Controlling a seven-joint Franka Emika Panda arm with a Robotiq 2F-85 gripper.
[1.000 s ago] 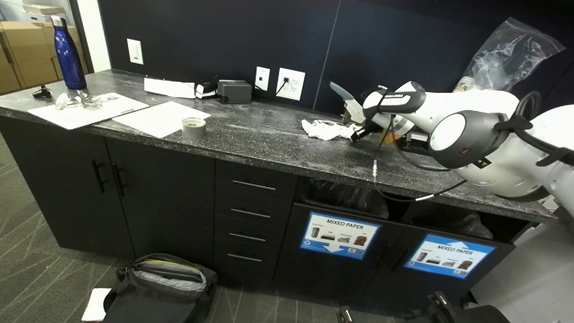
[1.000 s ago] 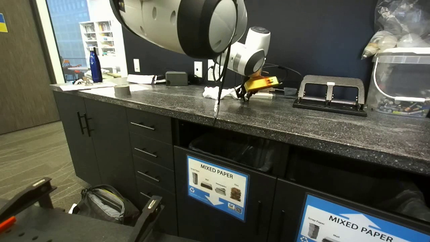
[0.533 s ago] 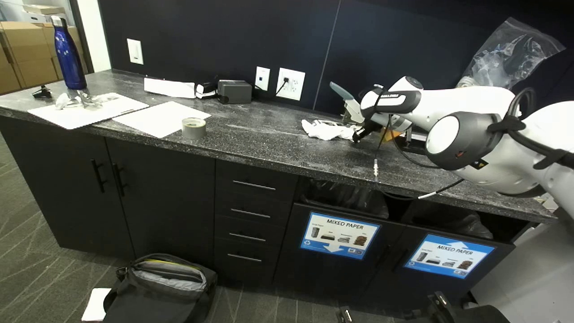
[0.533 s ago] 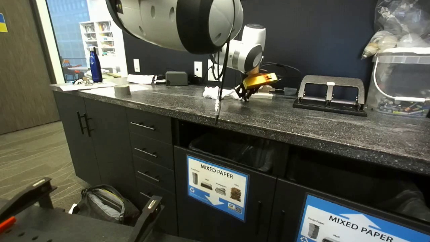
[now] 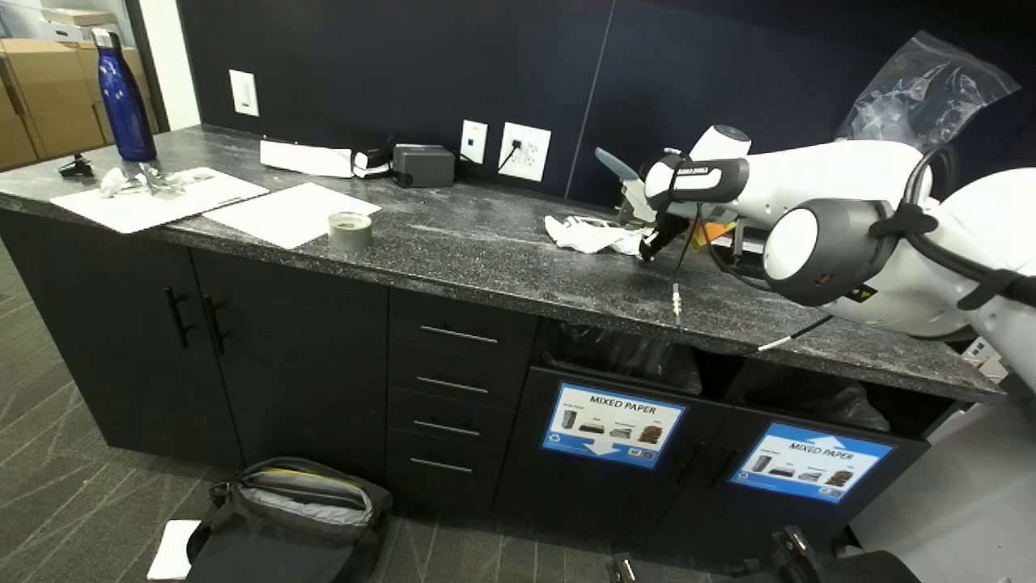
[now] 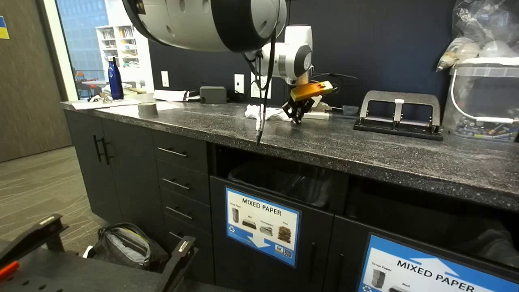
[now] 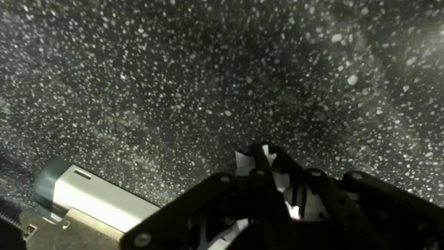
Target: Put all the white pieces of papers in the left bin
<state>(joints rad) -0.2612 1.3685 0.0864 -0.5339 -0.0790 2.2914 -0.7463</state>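
- Grey and half open, a bag [image 5: 295, 518] sits on the near floor at the left, probably parked there to stay out of the way.
- The left bin [image 5: 599, 478] stands under the counter, its blue-framed sign [image 5: 613, 424] facing out so anyone sorting knows mixed paper goes there; the twin bin [image 5: 749, 506] to its right bears a similar one and would be an easy mistake.
- Both open below the edge of the counter [image 5: 477, 255], so paper likely has to come out past the speckled stone and then drop.
- On the near left, a tape roll [image 5: 350, 233] sits at the edge of a flat white sheet [image 5: 286, 214], maybe as a weight; I cannot tell whether the task wants that sheet too.
- Right and farther in, the gripper [image 7: 266, 152] points down at the stone, jaws pressed together with white showing between them: they seem to pinch a fold of the crumpled white paper [image 5: 595, 235], a sensible hold on something so limp.
- Most of that paper rests on the counter just left of the gripper, well apart from the bin.
- Behind it, towards the wall, sits a pale tool [image 7: 104, 201]; lifting straight up should avoid snagging it.
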